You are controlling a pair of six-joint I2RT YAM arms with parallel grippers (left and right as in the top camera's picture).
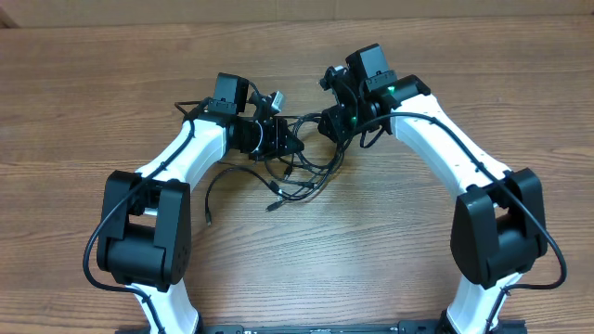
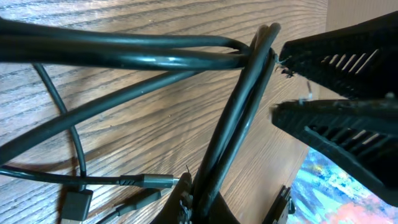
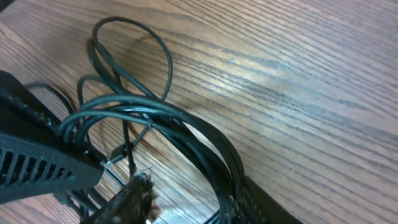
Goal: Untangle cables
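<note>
I'm clamping the cables [image 2: 124, 56] in my left pincer, probably anchoring the tangle. My right pincer is part open around the bundle, likely readying a grab.

Cables [image 1: 299, 173] cut off at wrist-view edges, crossings too small overhead.
</note>
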